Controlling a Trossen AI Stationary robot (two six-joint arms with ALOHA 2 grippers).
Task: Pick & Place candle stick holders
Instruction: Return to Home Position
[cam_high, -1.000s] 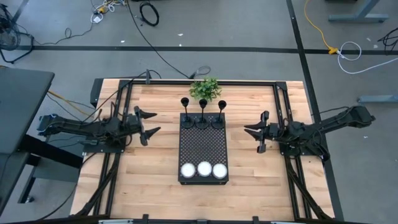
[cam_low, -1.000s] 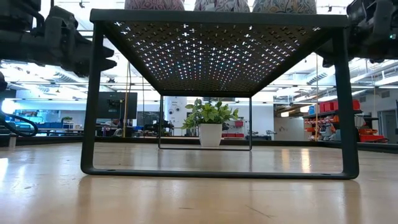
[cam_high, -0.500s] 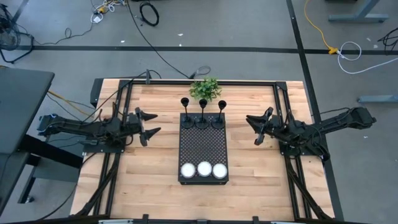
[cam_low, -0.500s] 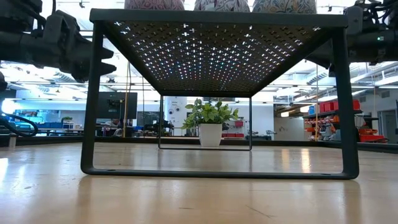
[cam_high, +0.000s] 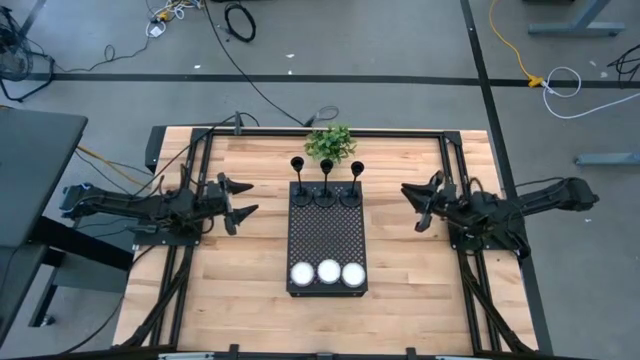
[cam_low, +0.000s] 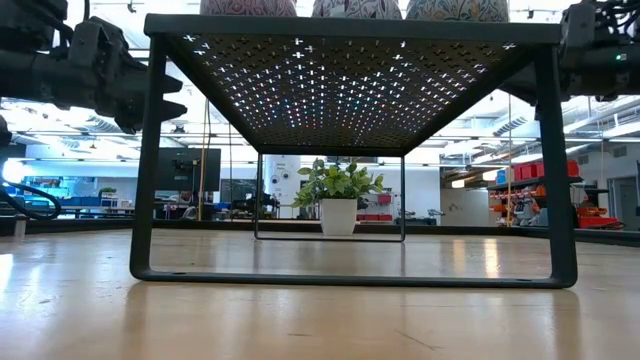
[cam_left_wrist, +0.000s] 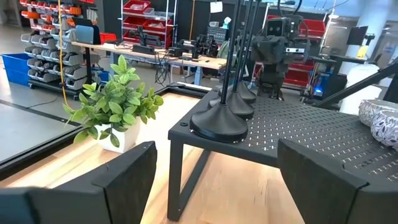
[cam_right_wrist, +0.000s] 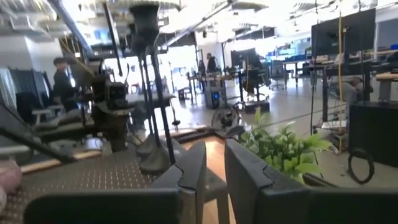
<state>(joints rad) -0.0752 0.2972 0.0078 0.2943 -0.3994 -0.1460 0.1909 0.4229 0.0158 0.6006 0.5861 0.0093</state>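
From my seat, the three candle stick holders (cam_high: 326, 180) stand upright in a row across the far end of the black perforated shelf (cam_high: 328, 235). Their stems are vertical and their bases rest on its top, just in front of the potted plant (cam_high: 330, 143). Three round candles (cam_high: 328, 271) sit side by side at the shelf's near end, well apart from the holders.

The row lies between my two arms. The left jaws hang over the desk (cam_high: 255, 280) to the shelf's left, pointing in at the holders, spread wide and empty. The right jaws hang off the shelf's right side, facing the same row, drawn almost together with only a thin slit and nothing in it. Neither side looks clearly nearer — both are well clear of the shelf.

I judge the placing done and only the parking of the arms left. What matters is that each arm pulls outward, away from those tall thin stems — a sideways brush would likely tip one.
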